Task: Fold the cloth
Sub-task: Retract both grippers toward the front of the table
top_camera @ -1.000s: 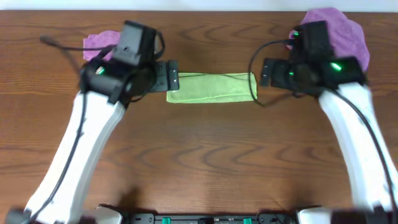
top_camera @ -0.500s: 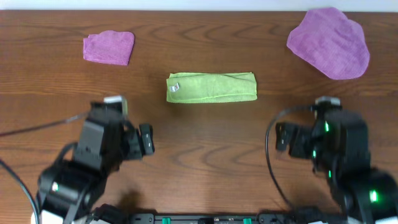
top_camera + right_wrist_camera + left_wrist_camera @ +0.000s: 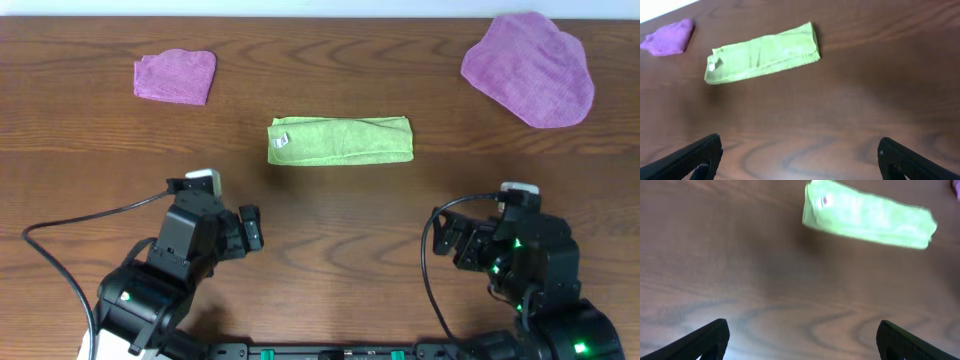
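The lime-green cloth (image 3: 340, 140) lies folded into a narrow strip at the middle of the table, its small white tag (image 3: 282, 139) at the left end. It also shows in the left wrist view (image 3: 867, 216) and the right wrist view (image 3: 762, 52). My left gripper (image 3: 252, 229) is open and empty near the front left, well short of the cloth; its fingers spread wide in the left wrist view (image 3: 802, 340). My right gripper (image 3: 447, 233) is open and empty near the front right; its fingers also spread wide in the right wrist view (image 3: 800, 157).
A small folded purple cloth (image 3: 176, 76) lies at the back left and shows in the right wrist view (image 3: 670, 37). A large purple cloth (image 3: 530, 68) lies at the back right. The wooden table (image 3: 330, 230) stretches between the arms.
Both arms have pulled back from the ends of the green cloth to the front of the table. The cloth stays folded and has not moved.
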Robot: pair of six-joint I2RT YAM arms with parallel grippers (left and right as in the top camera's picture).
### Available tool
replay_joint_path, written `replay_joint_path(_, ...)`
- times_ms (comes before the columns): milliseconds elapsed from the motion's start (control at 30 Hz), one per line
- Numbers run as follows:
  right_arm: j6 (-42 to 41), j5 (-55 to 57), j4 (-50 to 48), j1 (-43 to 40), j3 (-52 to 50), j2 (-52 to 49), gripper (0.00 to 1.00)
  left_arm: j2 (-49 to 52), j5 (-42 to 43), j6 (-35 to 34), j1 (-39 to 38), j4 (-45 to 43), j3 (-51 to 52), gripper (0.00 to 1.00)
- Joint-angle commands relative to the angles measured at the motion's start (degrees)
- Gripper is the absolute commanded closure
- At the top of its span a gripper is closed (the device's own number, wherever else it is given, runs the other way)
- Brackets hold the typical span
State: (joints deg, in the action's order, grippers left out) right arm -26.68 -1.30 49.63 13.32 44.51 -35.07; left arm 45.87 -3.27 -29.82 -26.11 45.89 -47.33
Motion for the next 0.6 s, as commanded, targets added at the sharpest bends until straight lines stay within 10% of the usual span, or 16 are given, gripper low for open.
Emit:
replay_joint_path(0,-1.1,1.3,-0.2,0.6,0.2,0.2,0.01,-0.2,-3.8,-0.4,-0.2,-0.1,-0.5,0.05)
replay_joint_path(567,-2.1,-1.3,-0.3,0.6,0.2,0.2,0.01,-0.3,5.0,-1.5,-0.2,-3.3,-0.5,0.05)
